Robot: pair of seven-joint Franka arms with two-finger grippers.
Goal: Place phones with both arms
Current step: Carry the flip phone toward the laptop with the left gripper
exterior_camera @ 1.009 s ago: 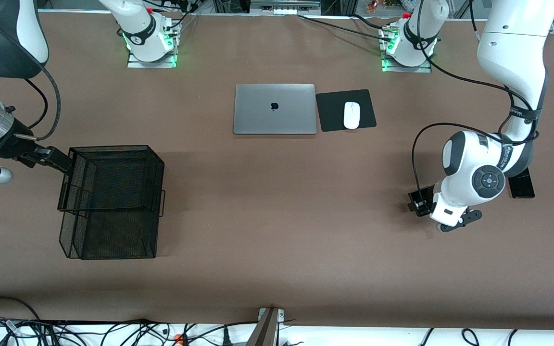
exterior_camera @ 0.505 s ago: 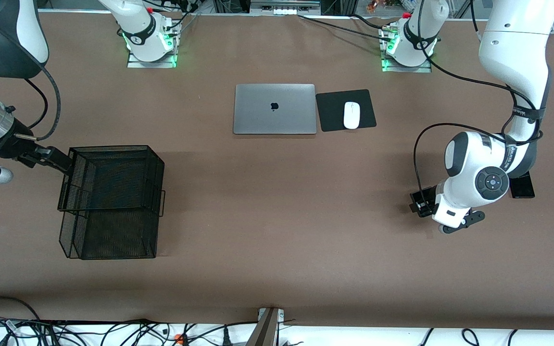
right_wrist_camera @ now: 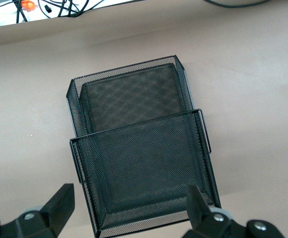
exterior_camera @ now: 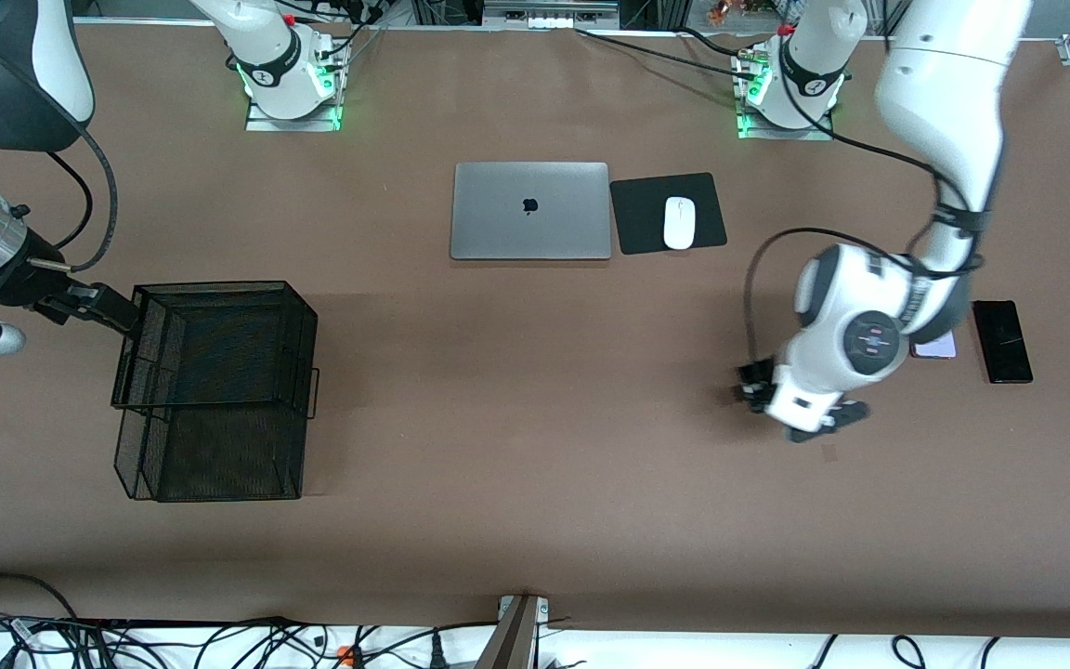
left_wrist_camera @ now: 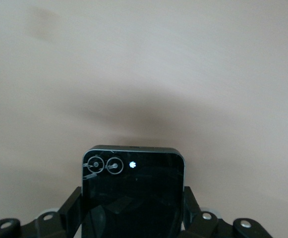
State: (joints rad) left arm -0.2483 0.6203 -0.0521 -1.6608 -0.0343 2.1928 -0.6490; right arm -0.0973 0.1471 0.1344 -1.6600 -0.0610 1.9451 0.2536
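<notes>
Brown tabletop is carrying a two-tier black mesh basket [exterior_camera: 216, 390], a laptop [exterior_camera: 530, 211] and a mouse [exterior_camera: 679, 223]. The left gripper [left_wrist_camera: 134, 218] is clamping the small black phone [left_wrist_camera: 133, 191] between its fingers, above bare table. A white-lavender phone [exterior_camera: 936, 347] and a slim black phone [exterior_camera: 1002, 341] are lying just beside that arm. The right gripper [right_wrist_camera: 129, 208] is waiting over the basket with fingers spread wide, gripping nothing.

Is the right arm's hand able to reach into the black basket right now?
Probably yes. The right gripper hangs open beside the mesh basket, toward the right arm's end of the table, holding nothing. The basket's top is open with nothing over it, so the way in looks free.
</notes>
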